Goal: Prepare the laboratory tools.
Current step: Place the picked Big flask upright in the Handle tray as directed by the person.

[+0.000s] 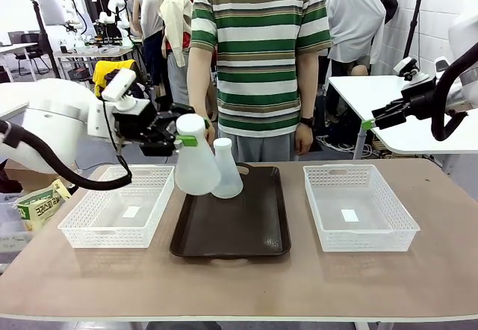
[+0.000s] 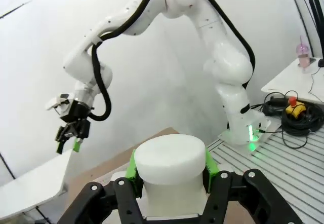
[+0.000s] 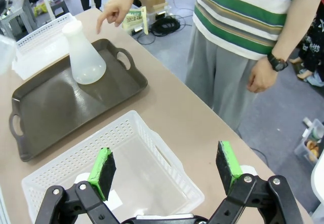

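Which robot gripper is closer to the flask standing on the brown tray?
Left. The left gripper, gripping another flask, hangs right beside the standing flask; the right gripper hovers open above the right basket.

Frosted-white flasks [image 1: 198, 164] — dark brown tray [image 1: 239, 229]

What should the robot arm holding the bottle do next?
Probably carry it a little further over the brown tray and lower it there. The left gripper is shut on the neck of one flask, lifted clear of the tray, right beside the left basket. The other flask stands on the tray.
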